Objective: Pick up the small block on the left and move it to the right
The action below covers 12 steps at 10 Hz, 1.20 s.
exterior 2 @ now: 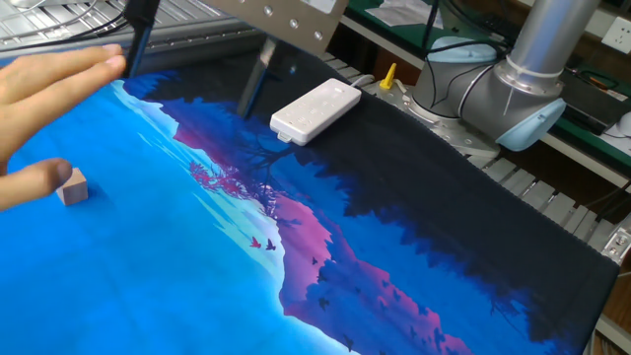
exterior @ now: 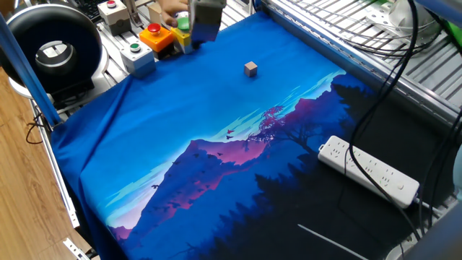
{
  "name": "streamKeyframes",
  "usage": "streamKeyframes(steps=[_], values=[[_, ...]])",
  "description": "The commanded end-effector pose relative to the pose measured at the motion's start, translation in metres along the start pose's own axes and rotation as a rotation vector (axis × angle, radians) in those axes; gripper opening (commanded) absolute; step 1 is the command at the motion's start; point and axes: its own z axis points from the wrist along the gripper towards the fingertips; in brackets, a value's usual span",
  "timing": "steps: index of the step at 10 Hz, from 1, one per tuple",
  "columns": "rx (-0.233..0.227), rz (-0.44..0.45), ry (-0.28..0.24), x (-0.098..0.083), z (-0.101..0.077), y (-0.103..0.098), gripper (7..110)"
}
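The small block is a tiny tan cube lying on the blue part of the printed cloth, apart from everything in this view. In the other fixed view the block sits at the far left, and a person's hand reaches over it with the thumb only overlapping its left side in the picture. My gripper hangs blurred above the cloth's far edge, left of the block. In the other fixed view the gripper is open and empty, with its two dark fingers wide apart, above and to the right of the block.
Orange and grey button boxes stand past the cloth's far left edge, by a black round device. A white power strip lies on the dark part of the cloth. The robot base and cables are behind.
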Motion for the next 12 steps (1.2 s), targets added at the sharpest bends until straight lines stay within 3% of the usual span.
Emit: streamKeyframes(steps=[1, 2, 3, 5, 6, 9, 10, 12], values=[[0.0, 0.002, -0.001, -0.001, -0.004, -0.001, 7], [-0.027, 0.094, 0.022, 0.004, -0.008, 0.007, 7], [-0.087, 0.239, 0.076, 0.011, -0.016, 0.028, 7], [-0.154, 0.483, 0.111, -0.002, -0.022, 0.049, 7], [-0.203, 0.588, 0.1, -0.011, -0.023, 0.06, 7], [-0.269, 0.825, 0.133, -0.02, -0.012, 0.075, 7], [-0.263, 0.856, 0.142, -0.019, -0.005, 0.073, 7], [-0.12, 0.847, 0.194, 0.009, 0.012, 0.045, 7]])
